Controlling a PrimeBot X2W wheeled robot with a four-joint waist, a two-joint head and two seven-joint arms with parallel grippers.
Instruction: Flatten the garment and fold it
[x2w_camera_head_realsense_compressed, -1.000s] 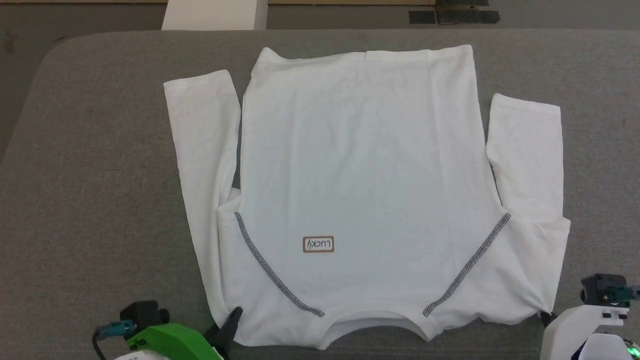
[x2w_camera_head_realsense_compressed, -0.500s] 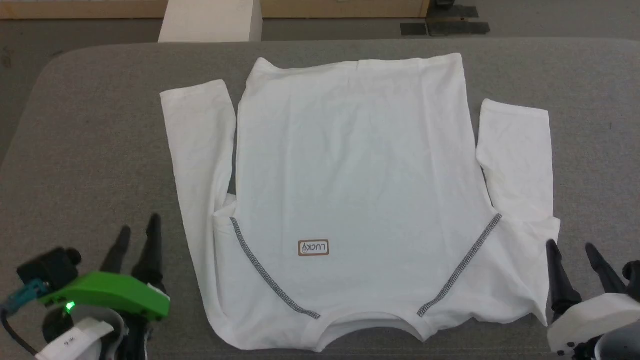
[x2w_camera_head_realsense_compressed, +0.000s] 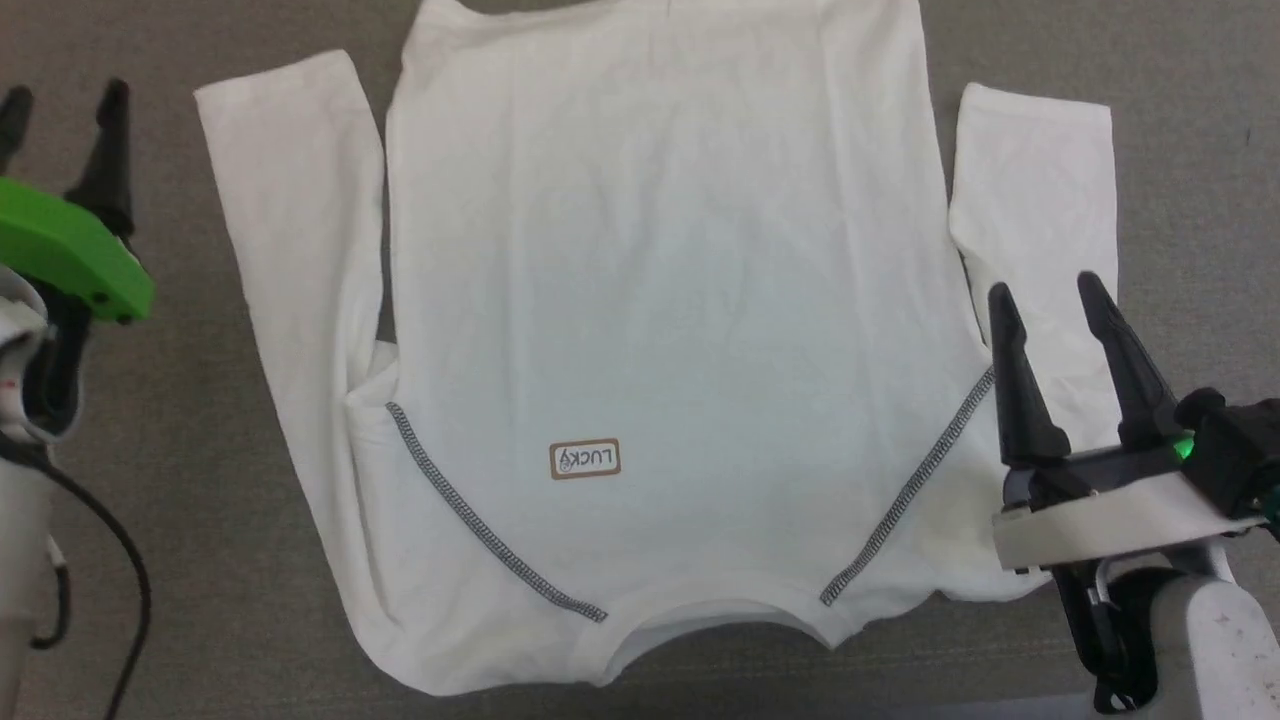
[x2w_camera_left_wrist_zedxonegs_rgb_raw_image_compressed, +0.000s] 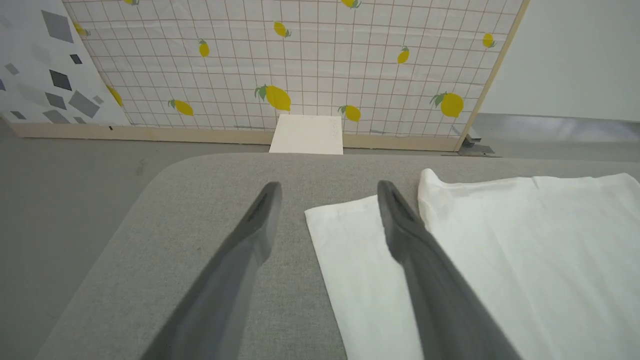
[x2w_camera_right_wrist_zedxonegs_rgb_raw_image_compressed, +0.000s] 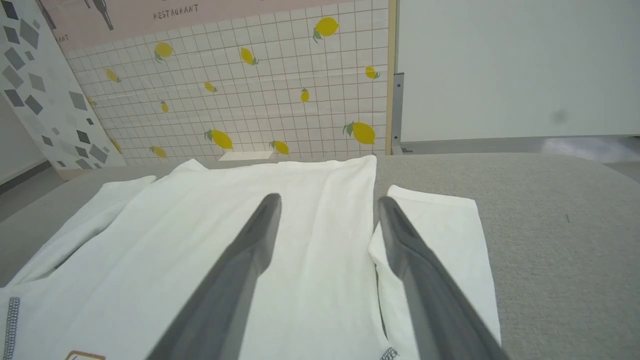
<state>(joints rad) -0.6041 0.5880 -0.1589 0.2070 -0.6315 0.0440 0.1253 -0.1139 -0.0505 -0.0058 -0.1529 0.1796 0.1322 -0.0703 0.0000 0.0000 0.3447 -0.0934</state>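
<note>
The white long-sleeved shirt (x2w_camera_head_realsense_compressed: 660, 300) is spread flat on the grey worktop (x2w_camera_head_realsense_compressed: 170, 480), collar at 6 o'clock. The left end effector (x2w_camera_head_realsense_compressed: 65, 95), at 10 o'clock, and the right end effector (x2w_camera_head_realsense_compressed: 1045, 287), at 3 o'clock, are held open and empty.

Bright, even light, faint shadows — wrist views soft, bowed at edges

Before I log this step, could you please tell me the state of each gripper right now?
Left gripper: open, empty, beside the white shirt.
Right gripper: open, empty.
</note>
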